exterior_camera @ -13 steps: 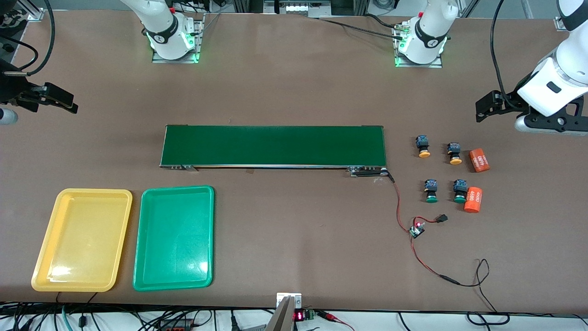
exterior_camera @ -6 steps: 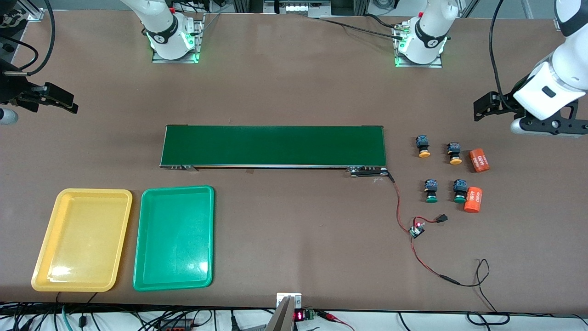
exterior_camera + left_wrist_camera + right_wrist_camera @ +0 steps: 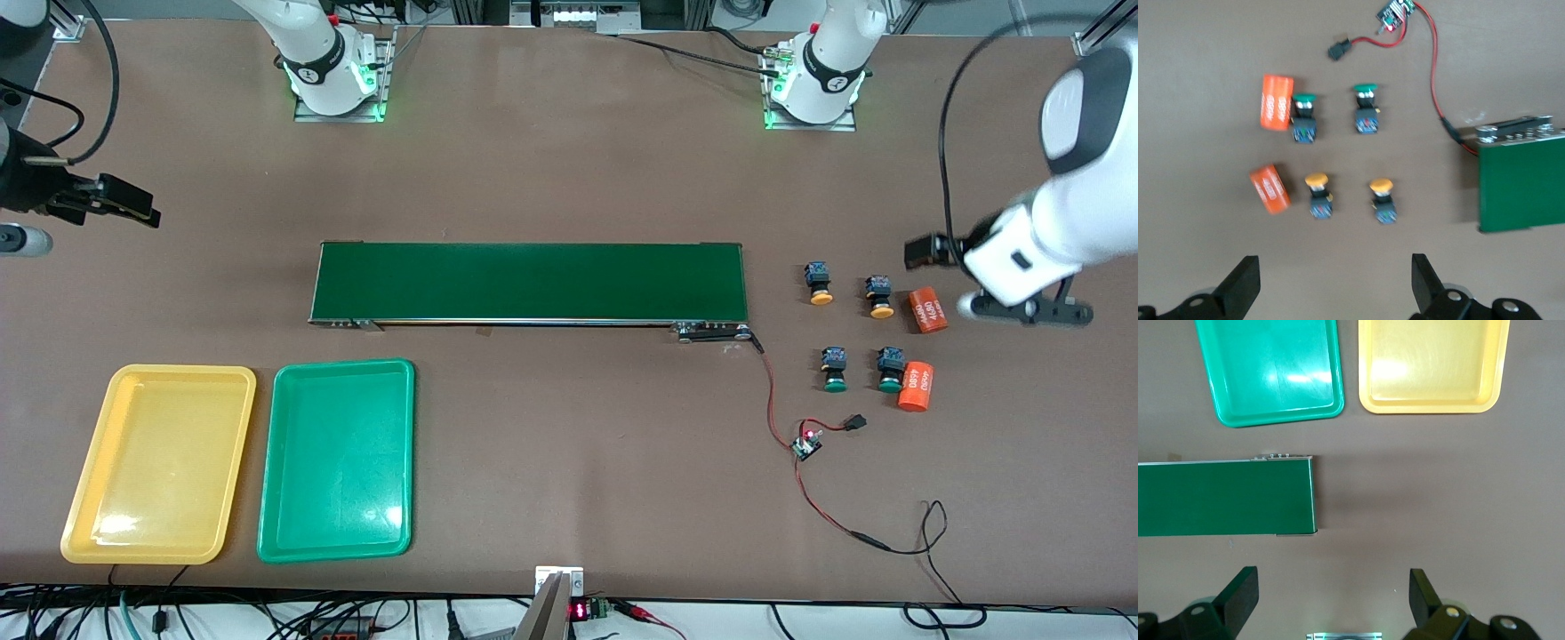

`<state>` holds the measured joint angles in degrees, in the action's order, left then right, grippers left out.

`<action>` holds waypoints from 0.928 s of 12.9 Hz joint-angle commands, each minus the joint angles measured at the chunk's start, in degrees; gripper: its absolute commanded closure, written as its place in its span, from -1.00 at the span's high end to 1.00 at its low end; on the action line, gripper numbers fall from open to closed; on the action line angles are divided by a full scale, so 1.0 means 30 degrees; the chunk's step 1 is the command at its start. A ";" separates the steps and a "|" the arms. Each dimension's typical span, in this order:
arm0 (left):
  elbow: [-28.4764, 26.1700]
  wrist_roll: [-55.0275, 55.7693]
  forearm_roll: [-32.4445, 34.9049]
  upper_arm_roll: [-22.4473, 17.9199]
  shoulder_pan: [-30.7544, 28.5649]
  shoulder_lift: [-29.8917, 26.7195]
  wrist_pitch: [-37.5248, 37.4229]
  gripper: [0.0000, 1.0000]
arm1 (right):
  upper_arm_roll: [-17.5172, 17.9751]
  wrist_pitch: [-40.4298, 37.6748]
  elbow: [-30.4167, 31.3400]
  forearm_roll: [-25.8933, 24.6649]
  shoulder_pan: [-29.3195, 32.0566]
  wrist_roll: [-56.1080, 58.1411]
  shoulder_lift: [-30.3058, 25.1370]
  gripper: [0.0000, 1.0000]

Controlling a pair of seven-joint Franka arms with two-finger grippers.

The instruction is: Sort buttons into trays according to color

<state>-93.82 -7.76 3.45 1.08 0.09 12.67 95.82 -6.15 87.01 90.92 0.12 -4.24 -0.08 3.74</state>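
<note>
Four buttons stand toward the left arm's end of the table. Two have yellow-orange caps [image 3: 820,284] [image 3: 880,297]; two have green caps [image 3: 834,370] [image 3: 891,371] and stand nearer the front camera. My left gripper [image 3: 1021,309] hangs open and empty above the table beside the yellow-capped pair. Its wrist view shows all four buttons [image 3: 1318,195] ahead of its fingers [image 3: 1245,283]. The yellow tray [image 3: 89,471] and green tray [image 3: 284,462] lie side by side toward the right arm's end. My right gripper [image 3: 20,240] waits open and empty at that end.
A long dark-green conveyor belt [image 3: 529,282] lies across the table's middle. Two orange cylinders [image 3: 927,311] [image 3: 916,386] lie right beside the buttons. A small circuit board [image 3: 807,443] with red and black wires [image 3: 827,516] sits nearer the front camera.
My left arm has swung down and toward the buttons, ending beside the orange cylinder. The right arm has shifted only slightly. Buttons and trays have not moved.
</note>
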 commanded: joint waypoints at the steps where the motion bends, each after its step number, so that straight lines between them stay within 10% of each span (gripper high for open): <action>1: 0.0455 -0.2711 0.0959 -0.0009 -0.0408 0.1658 0.2122 1.00 | 0.0057 -0.0499 -0.0218 -0.0126 0.0096 0.0143 0.0190 1.00; 12: -0.1480 -0.6934 0.0931 0.0021 -0.3192 0.6905 1.1619 1.00 | 0.0057 -0.1583 -0.0188 -0.0097 0.0095 0.1695 0.0922 1.00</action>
<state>-98.23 -27.37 5.60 0.86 -8.50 32.54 128.88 -6.15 83.35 90.91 0.11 -4.22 3.71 6.04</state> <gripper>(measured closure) 0.000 0.000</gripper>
